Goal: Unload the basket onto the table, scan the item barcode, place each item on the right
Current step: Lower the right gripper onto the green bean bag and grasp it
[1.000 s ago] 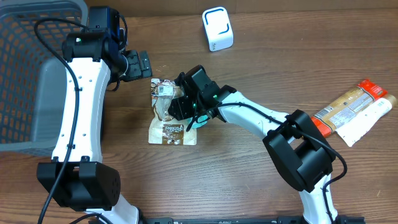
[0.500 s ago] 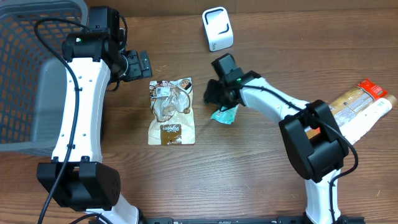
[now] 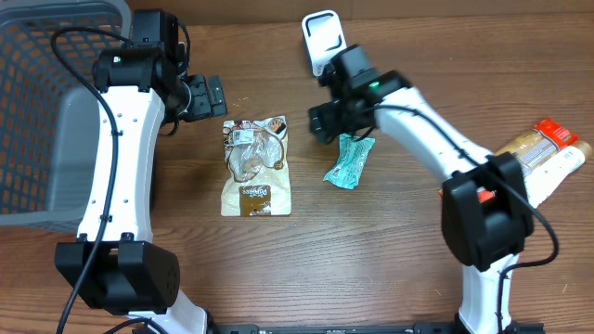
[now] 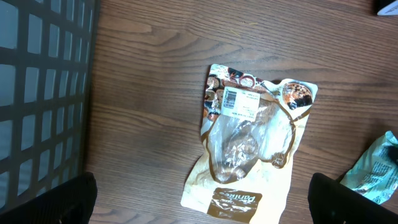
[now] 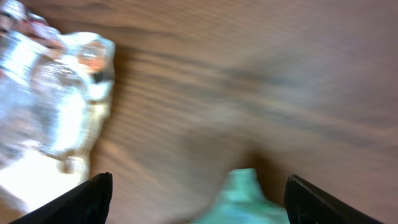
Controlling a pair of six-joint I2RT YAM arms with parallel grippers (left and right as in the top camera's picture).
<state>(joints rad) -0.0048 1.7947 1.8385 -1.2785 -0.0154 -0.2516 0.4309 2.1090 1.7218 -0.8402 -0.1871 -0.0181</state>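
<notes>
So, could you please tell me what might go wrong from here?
1. The teal packet lies crumpled on the table, outside the open right gripper; a regrasp could slip on the film.
2. The right arm overlaps the scanner and may knock it.
3. The pouch has its label near one corner; the open left gripper might cover it when grasping.

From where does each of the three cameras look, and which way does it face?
Overhead: fixed above the table, facing straight down; both arms, left gripper and right gripper show.
Left wrist: on the left arm, facing down at the brown-and-clear plastic snack pouch; its dark fingertips show.
Right wrist: blurred, facing down at the small teal crinkled packet; its dark fingertips show.
Shared: all three views hold pouch and packet.
</notes>
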